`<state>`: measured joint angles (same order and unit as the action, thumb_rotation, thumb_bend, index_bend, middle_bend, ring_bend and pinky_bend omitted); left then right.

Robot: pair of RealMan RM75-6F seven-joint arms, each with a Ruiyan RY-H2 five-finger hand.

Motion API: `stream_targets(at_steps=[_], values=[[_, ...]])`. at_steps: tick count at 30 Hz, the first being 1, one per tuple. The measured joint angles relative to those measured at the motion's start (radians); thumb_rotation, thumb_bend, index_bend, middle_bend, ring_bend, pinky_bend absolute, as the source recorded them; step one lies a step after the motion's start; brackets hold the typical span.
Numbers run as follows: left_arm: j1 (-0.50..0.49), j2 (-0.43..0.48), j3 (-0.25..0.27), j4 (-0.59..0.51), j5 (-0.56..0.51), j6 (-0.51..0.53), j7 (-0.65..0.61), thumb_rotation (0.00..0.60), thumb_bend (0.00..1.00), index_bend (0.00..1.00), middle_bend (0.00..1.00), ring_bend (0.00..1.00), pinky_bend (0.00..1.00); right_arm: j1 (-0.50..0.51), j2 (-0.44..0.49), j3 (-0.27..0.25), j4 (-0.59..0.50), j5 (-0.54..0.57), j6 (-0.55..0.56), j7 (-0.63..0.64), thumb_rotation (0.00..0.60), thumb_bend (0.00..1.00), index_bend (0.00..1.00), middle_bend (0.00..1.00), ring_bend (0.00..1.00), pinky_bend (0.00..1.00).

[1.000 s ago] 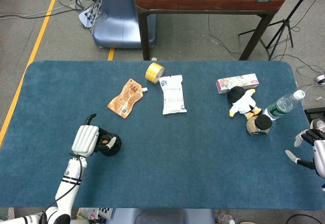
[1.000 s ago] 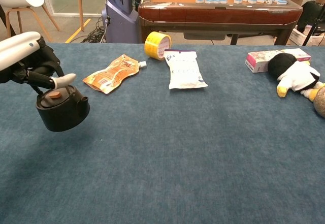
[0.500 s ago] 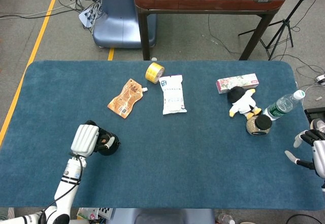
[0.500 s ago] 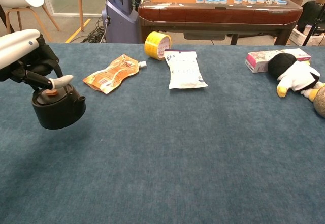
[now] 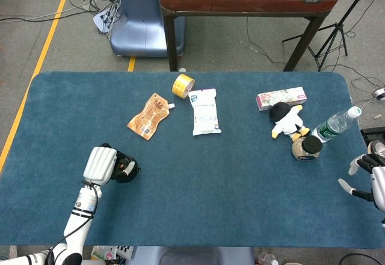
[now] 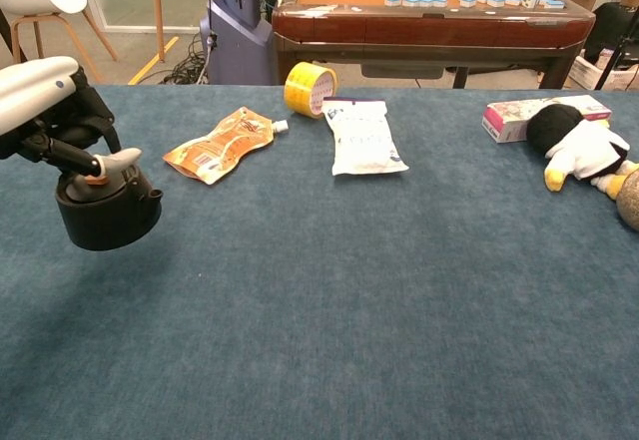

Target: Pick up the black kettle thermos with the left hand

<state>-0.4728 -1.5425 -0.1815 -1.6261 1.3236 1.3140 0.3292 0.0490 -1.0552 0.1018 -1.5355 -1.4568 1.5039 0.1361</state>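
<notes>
Black and round, the squat kettle thermos (image 6: 108,210) hangs upright in my left hand (image 6: 48,106), gripped at its top near the blue cloth table's (image 6: 379,290) left edge; my right hand (image 5: 374,179) idles, fingers spread, holding nothing.

Grey floor (image 5: 72,42) with a yellow line (image 5: 42,54), wooden mahjong table (image 5: 246,0) behind

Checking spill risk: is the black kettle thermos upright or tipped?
Upright: the black kettle thermos has its lid facing up, with the left hand gripping its top.
</notes>
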Motion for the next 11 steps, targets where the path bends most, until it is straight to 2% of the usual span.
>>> stream_targets(at_steps=[11], values=[[-0.002,-0.003,0.000,0.001,-0.001,0.002,0.011,0.518,0.30,1.00,1.00,0.98,0.47,-0.003,0.000,0.000,0.003,0.003,0.001,0.003,0.600,0.18,0.59,0.46,0.31,0.33]])
